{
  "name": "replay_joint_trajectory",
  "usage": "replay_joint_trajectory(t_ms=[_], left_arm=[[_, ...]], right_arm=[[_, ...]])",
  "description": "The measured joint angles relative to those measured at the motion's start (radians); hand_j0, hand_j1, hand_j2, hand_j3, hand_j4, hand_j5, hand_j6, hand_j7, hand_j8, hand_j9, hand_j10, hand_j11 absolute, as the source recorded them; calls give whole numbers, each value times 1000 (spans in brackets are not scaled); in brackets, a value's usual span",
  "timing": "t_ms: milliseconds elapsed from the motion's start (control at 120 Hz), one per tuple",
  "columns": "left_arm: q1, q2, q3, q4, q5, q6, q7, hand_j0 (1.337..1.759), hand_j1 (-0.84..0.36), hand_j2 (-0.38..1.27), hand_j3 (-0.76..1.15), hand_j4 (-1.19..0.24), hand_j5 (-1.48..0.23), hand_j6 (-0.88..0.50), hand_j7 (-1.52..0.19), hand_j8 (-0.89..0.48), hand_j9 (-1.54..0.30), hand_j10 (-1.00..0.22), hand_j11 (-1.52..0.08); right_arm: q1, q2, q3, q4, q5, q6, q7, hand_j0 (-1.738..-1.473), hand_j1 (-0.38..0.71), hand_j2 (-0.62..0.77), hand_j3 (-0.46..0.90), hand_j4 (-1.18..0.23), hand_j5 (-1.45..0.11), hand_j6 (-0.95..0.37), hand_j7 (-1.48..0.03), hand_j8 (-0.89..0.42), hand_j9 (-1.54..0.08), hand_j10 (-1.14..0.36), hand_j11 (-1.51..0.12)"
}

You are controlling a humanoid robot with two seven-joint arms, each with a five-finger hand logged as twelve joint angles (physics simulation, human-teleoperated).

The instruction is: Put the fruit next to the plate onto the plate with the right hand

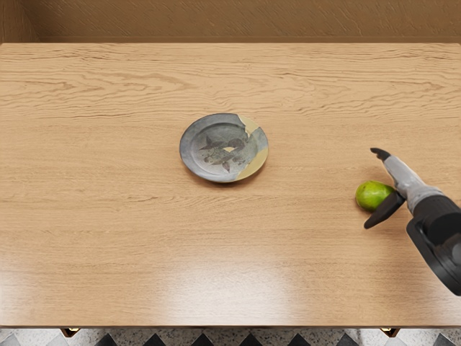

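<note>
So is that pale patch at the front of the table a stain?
Head view: likely glare, a soft sheen on the table with grain showing through; the plate and green fruit cast only faint shadows; nothing looks blurred.

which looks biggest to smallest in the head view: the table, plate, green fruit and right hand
1. table, by far the largest
2. plate and right hand: they span about the same, and the hand is nearer the camera, so I leave them unranked
3. green fruit, clearly the smallest
</note>
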Motion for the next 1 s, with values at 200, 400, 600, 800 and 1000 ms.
replay_joint_trajectory(t_ms=[200, 400, 600, 800, 1000], left_arm=[[0, 0, 0, 0, 0, 0, 0, 1658, 328, 3, 0, -17, -23, -17, -23, -17, -23, -17, -23], [-1, 0, 0, 0, 0, 0, 0, 1658, 328, 3, 0, -17, -23, -17, -23, -17, -23, -17, -23], [-1, 0, 0, 0, 0, 0, 0, 1658, 328, 3, 0, -17, -23, -17, -23, -17, -23, -17, -23], [0, 0, 0, 0, 0, 0, 0, 1658, 328, 3, 0, -17, -23, -17, -23, -17, -23, -17, -23], [0, 0, 0, 0, 0, 0, 0, 1658, 328, 3, 0, -17, -23, -17, -23, -17, -23, -17, -23]], right_arm=[[-14, 3, 2, 0, -8, -16, 0, -1658, -45, -47, 0, -259, -333, -261, -332, -260, -332, -259, -332], [-33, 2, 3, 0, -9, -22, 0, -1658, 93, -70, 0, -374, -482, -375, -482, -375, -482, -374, -482], [-38, 2, 4, 0, -11, -22, 0, -1656, 191, 3, 0, -507, -682, -396, -666, -390, -678, -510, -678], [-33, 4, 10, 0, -9, -20, -1, -1652, 232, 184, 0, -582, -887, -355, -860, -338, -883, -545, -883], [42, 21, 16, 0, -1, -17, -2, -1650, 235, 177, 0, -525, -986, -300, -948, -284, -981, -495, -982]])
